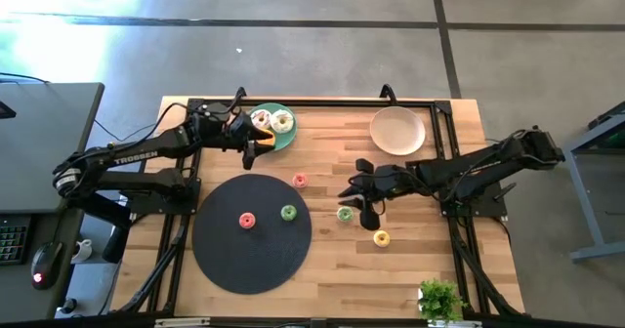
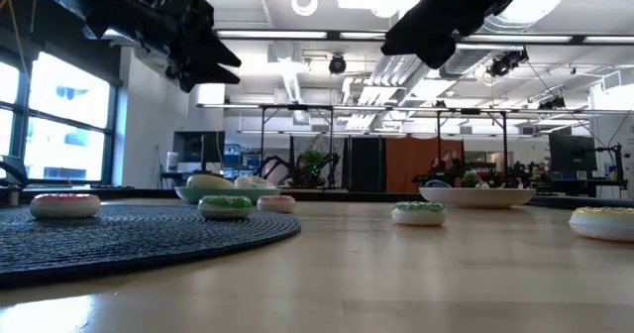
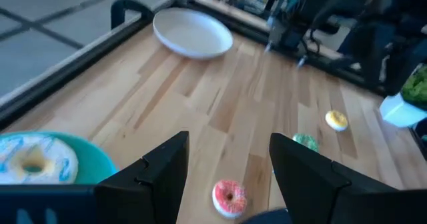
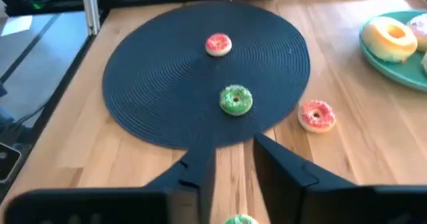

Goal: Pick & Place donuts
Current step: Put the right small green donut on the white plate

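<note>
Several small toy donuts lie flat on the wood table. A green donut [image 1: 345, 213] [image 4: 239, 219] lies just below my right gripper [image 1: 354, 199] [image 4: 233, 177], which hangs open with a narrow gap, well above the table [image 2: 446, 26]. A yellow donut [image 1: 381, 238] and a pink one [image 1: 299, 180] [image 3: 229, 197] lie nearby. A red donut [image 1: 247, 221] and another green one [image 1: 288, 212] rest on the black round mat [image 1: 234, 260]. My left gripper [image 1: 252, 152] [image 3: 230, 164] is open and empty in the air, beside the green plate [image 1: 276, 143] of larger frosted donuts [image 1: 281, 122].
An empty beige plate [image 1: 397, 131] stands at the far right of the table. A small potted plant [image 1: 439, 299] sits at the near right corner. A black frame [image 1: 322, 102] runs along the table's edges. Bare wood shows between the mat and the beige plate.
</note>
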You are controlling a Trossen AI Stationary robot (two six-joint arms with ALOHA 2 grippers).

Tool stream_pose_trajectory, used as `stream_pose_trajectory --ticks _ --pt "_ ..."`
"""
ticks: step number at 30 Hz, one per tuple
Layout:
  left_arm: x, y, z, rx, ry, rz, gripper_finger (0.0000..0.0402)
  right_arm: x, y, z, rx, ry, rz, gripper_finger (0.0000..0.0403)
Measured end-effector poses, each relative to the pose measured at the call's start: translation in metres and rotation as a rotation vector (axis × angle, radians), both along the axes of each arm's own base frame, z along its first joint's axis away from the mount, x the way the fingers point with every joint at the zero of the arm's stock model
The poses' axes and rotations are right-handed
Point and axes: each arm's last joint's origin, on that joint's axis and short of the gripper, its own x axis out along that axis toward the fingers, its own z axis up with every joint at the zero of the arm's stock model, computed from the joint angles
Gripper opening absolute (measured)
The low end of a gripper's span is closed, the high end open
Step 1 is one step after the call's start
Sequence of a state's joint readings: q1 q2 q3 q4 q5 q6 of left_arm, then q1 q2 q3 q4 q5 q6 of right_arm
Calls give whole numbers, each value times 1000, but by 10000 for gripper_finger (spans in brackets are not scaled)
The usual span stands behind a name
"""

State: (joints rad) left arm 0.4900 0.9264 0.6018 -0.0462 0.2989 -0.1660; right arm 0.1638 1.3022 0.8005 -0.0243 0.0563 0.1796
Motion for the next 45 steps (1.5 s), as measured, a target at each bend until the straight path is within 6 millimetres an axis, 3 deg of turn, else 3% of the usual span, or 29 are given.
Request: stream_pose_trajectory --ticks 6,11,17,28,45 --pt "0 0 0 -1 2 1 207 -6 0 -14 -11 143 -67 171" --pt "-1 2 -1 25 23 75 207 0 4 -37 -63 255 -95 201" --pt "-3 6 -2 73 57 220 207 14 12 -70 -40 354 -33 206" --pt "-3 6 -3 74 65 230 207 26 11 -104 -26 430 -82 207" --pt "0 8 -4 66 58 233 207 30 12 -123 -11 484 -95 207"
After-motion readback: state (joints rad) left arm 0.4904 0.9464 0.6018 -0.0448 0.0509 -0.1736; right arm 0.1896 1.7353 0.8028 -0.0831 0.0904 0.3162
